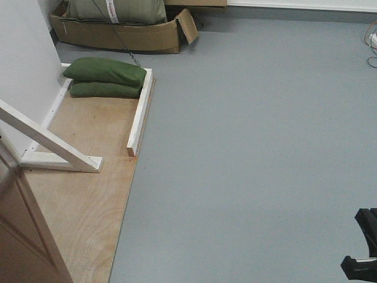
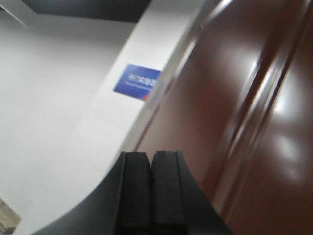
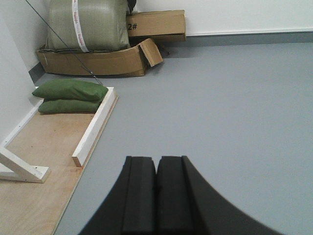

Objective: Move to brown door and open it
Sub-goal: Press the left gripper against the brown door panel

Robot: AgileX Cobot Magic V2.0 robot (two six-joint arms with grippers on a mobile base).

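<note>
Left gripper (image 2: 151, 161): black fingers pressed together, nothing between them. It points up along the door face; contact with the door cannot be told.

Right gripper (image 3: 157, 164): black fingers likewise closed on nothing, held low over the floor (image 1: 253, 147) and aimed toward the far wall.

Door (image 2: 234, 122): glossy reddish-brown, panelled, blurred in the left wrist view, where it fills the right half just beside the left gripper. In the front view its lower part shows at the near left corner, standing over the plywood. No handle shows in any view.

Sign (image 2: 138, 82): small, blue, with white lettering too blurred to read, on the white surface left of the door.

Plywood (image 1: 88, 194): flat sheet on the left side, meeting the grey floor along its right edge.

Brace (image 1: 53, 144): white timber, slanting down from the left to a white foot resting on the plywood.

Rail (image 1: 139, 112): white strip lying along the right edge of the plywood, far half.

Sandbags (image 1: 106, 72): two, green, stacked, at the far end of the plywood, touching the rail.

Tray (image 1: 129, 36): torn cardboard, far left, against the wall.

Sack (image 3: 85, 24): large, olive, with a white band, standing in the tray.

Box (image 3: 156, 23): cardboard, marked "2#", just right of the sack.

Robot part (image 1: 362, 247): black, near right corner of the front view; which part cannot be told.
</note>
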